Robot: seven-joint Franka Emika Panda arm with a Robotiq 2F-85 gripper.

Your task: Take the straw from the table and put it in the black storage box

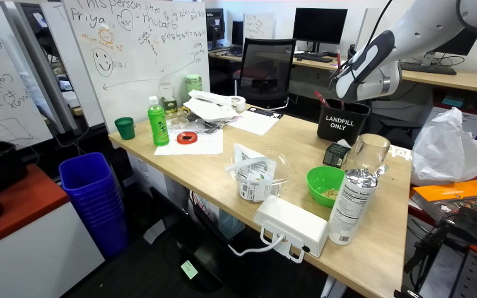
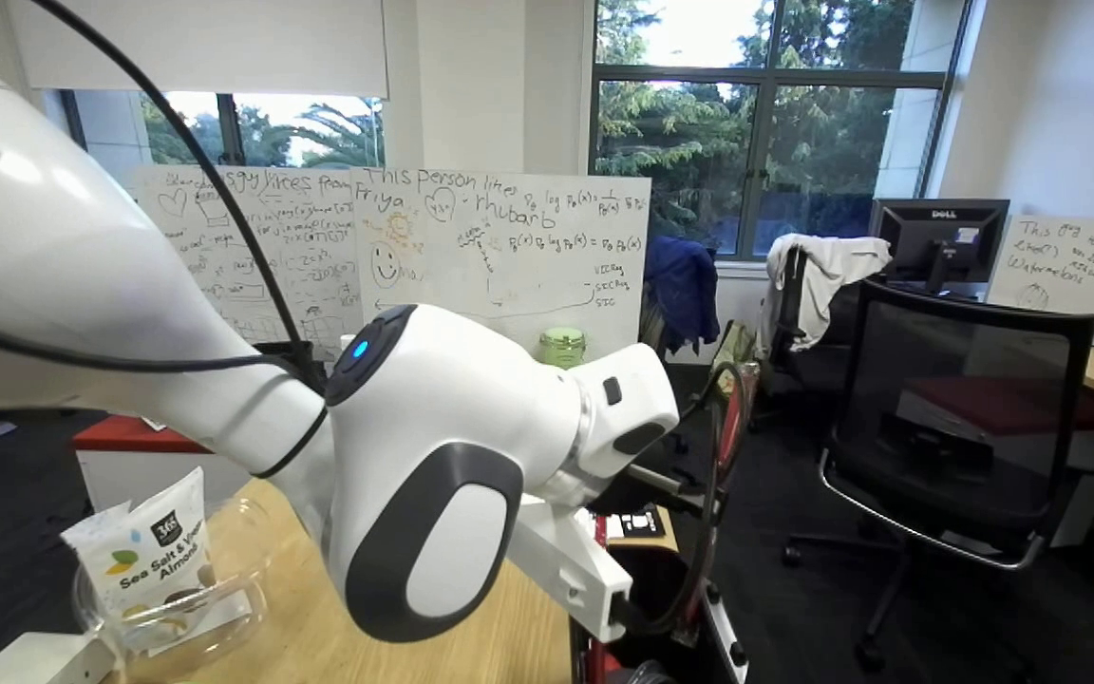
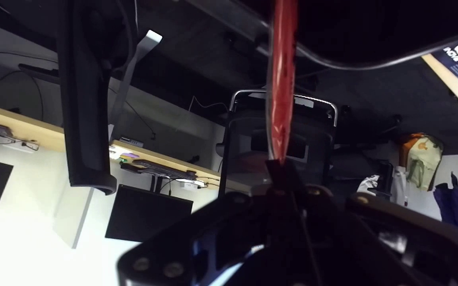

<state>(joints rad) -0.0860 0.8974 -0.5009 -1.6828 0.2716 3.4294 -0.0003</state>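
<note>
While the dark two-fingered gripper, at lower centre of the wrist view, has its fingertips clamped on the long red straw in glossy wrapping, the step in hand looks to be the placing. The straw runs from there to the top edge of that frame. Beyond it, right of centre in an exterior view, the black rectangular box with white lettering stands at the far edge of the pale wooden table, its mouth below the gripper. How deep the straw's lower end reaches I cannot tell, so the next move calls for easing down until that end is surely inside, then parting the fingers. The white jointed robot arm slopes from the left edge of an exterior view to its middle, the wrist turned sideways towards the right. Farther off stands a black mesh office chair.
</note>
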